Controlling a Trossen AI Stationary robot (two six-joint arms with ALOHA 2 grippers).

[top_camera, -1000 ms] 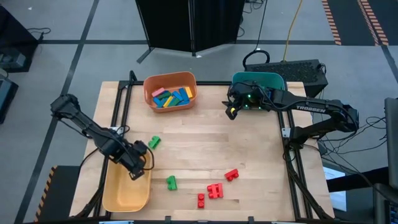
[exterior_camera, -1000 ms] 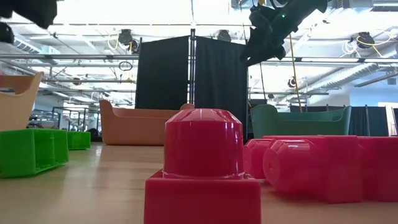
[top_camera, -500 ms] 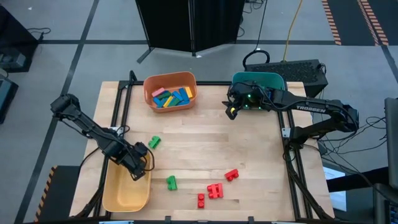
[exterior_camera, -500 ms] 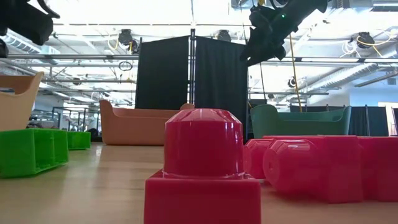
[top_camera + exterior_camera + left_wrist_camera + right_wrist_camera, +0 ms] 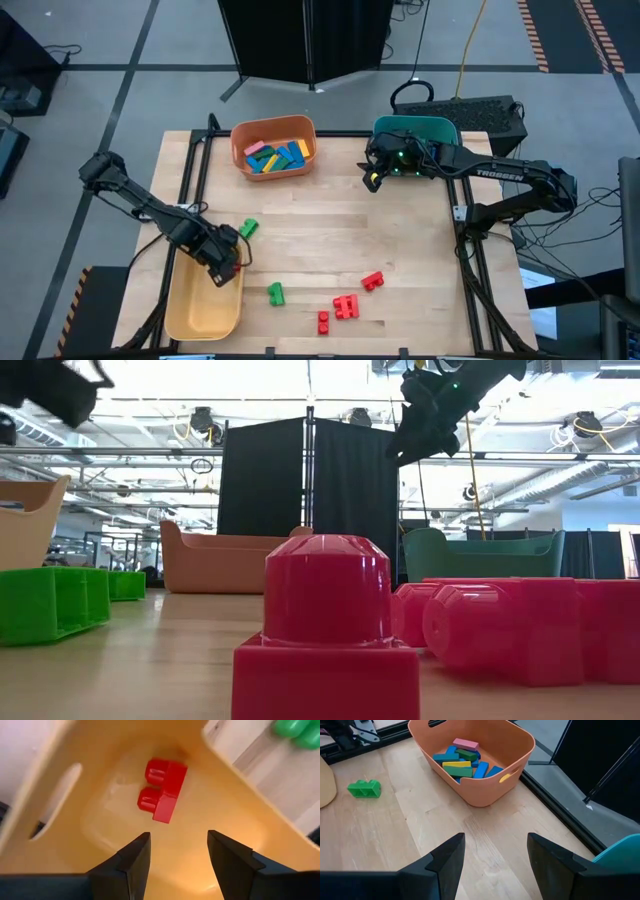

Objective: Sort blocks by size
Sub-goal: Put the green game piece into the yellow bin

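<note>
My left gripper [image 5: 225, 262] hangs open and empty over the yellow bin's [image 5: 203, 300] far right part. A red studded brick [image 5: 162, 789] lies on the bin's floor below the open fingers [image 5: 135, 855]. My right gripper [image 5: 372, 180] waits open and empty above the table's far right, beside the teal bin [image 5: 415, 128]. On the table lie two green blocks [image 5: 248, 229] [image 5: 275, 293] and three red blocks [image 5: 372, 281] [image 5: 346, 306] [image 5: 323, 322]. The orange bin [image 5: 245, 135] holds several flat bars [image 5: 462, 760].
The orange bin stands at the far edge, left of centre, the teal bin at the far right, and the yellow bin at the near left corner. Bare wood lies across the table's middle [image 5: 330, 220]. A black frame [image 5: 190, 190] runs along the table's edges.
My left gripper has come down a little above the yellow bin, and has opened.
</note>
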